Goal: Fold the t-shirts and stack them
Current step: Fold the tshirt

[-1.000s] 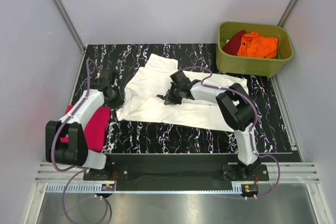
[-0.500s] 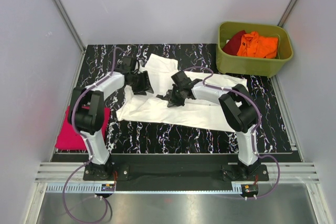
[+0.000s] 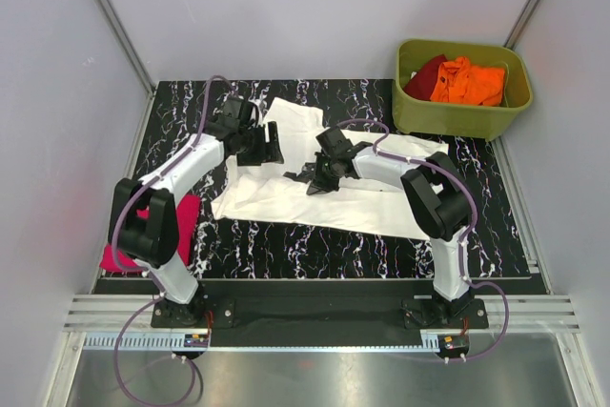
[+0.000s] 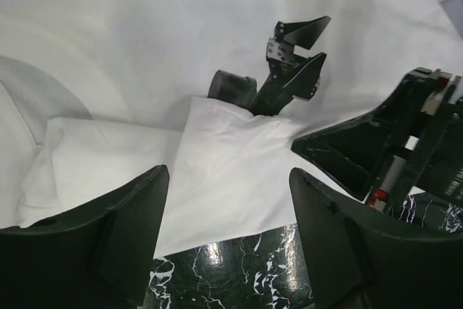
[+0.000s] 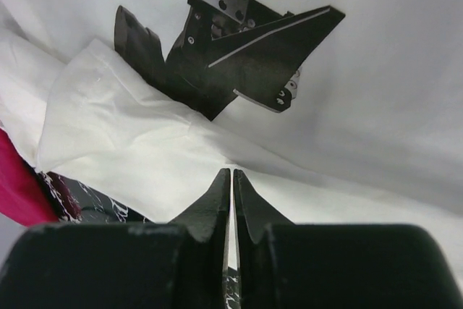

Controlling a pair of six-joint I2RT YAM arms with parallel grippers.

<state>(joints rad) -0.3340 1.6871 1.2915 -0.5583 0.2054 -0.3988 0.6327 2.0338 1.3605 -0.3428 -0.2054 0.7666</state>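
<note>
White cloth leads the count of four t-shirts: one white t-shirt lies partly folded at the middle of the worktop. One magenta t-shirt lies by the left edge toward the near corner, partly under the left arm. One orange t-shirt and one dark red t-shirt sit bunched in the single olive-green tub at the far right corner.

Both arms reach over the white t-shirt. The left hand hangs over its far left part with its fingers spread wide, gripping nothing. The right hand is at its middle, fingers drawn to a thin slit, tips at the cloth; I cannot tell whether any cloth is pinched.

The white t-shirt's long axis runs from left to right, slanting nearer on the right, with one flap pointing to the far edge.
</note>
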